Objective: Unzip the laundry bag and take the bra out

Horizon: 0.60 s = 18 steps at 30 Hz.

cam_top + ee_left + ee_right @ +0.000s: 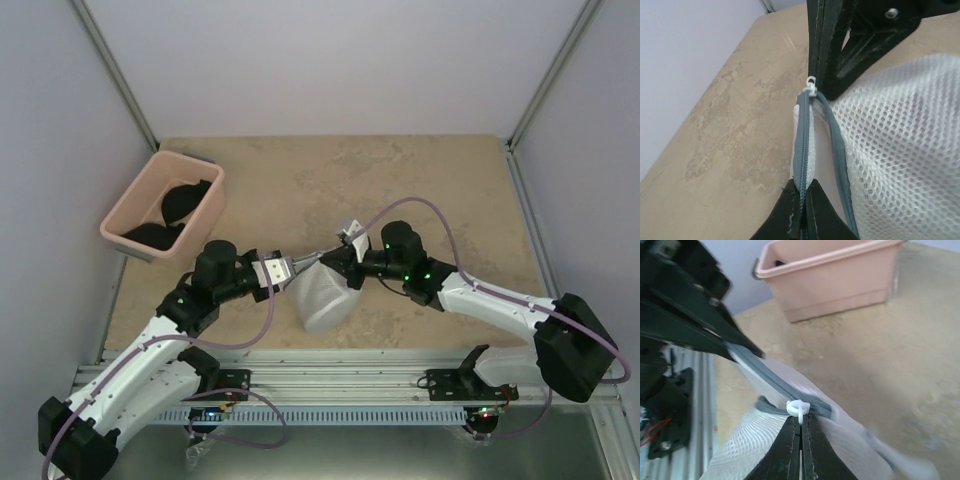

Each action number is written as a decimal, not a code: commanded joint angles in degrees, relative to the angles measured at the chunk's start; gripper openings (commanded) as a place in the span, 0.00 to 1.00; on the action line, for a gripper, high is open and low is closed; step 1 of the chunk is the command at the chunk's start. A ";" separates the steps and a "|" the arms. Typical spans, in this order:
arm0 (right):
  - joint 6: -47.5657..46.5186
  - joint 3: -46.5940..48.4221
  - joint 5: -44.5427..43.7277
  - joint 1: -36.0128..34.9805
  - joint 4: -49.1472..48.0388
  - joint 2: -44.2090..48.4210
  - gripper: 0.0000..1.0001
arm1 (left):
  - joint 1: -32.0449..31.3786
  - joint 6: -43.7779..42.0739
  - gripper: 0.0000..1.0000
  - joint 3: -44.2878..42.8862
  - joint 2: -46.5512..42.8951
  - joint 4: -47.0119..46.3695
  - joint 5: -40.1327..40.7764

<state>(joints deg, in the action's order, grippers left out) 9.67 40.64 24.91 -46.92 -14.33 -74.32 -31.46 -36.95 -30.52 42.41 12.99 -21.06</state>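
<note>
The laundry bag (325,297), white mesh with a grey-blue zipper rim, hangs between the two arms. My left gripper (805,187) is shut on the bag's zipper tape (803,145), at the bag's upper left edge (298,268). My right gripper (801,420) is shut on the white zipper pull (798,409), which shows in the left wrist view as a small white ring (811,86) at the right fingers (840,50). The zipper is partly parted beside the pull. The bra is hidden.
A pink plastic bin (165,205) with black bras inside stands at the table's back left, and also shows in the right wrist view (835,282). Frame posts rise at the table's back corners. The arm bases and a rail sit along the near edge.
</note>
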 commanded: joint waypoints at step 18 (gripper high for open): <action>-4.42 20.02 1.34 6.09 -15.47 -20.53 0.01 | 0.14 -45.49 0.00 -1.59 1.59 -27.17 19.46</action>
<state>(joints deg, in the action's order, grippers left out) 6.28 57.36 27.75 -41.69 -21.34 -90.52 -31.18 -65.54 -30.33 43.72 -5.87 -3.75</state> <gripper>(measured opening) 0.009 0.022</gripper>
